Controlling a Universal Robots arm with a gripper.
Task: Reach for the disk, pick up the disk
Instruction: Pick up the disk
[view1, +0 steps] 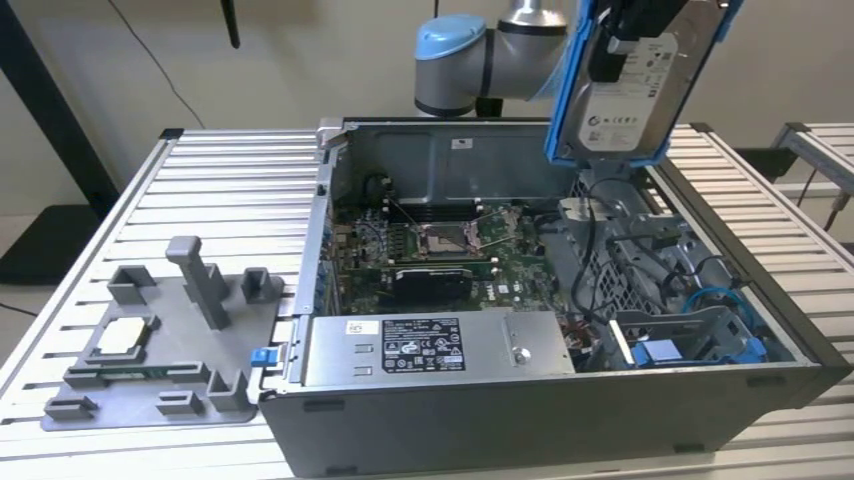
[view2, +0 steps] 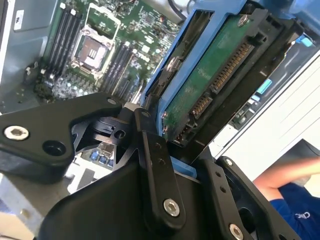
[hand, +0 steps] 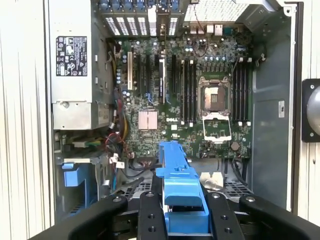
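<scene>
The disk, a silver hard drive with a white label in a bright blue frame, hangs on edge in the air above the back right of the open computer case. My gripper is shut on its upper end. In the first wrist view the disk's blue frame sits between my black fingers. The second wrist view shows the disk's green circuit-board underside clamped in the gripper.
Below the disk lie the motherboard, the power supply and a blue bay piece. A grey fixture with a small silver chip stands on the slatted table at the exterior view's left. A person's arm shows beside the case.
</scene>
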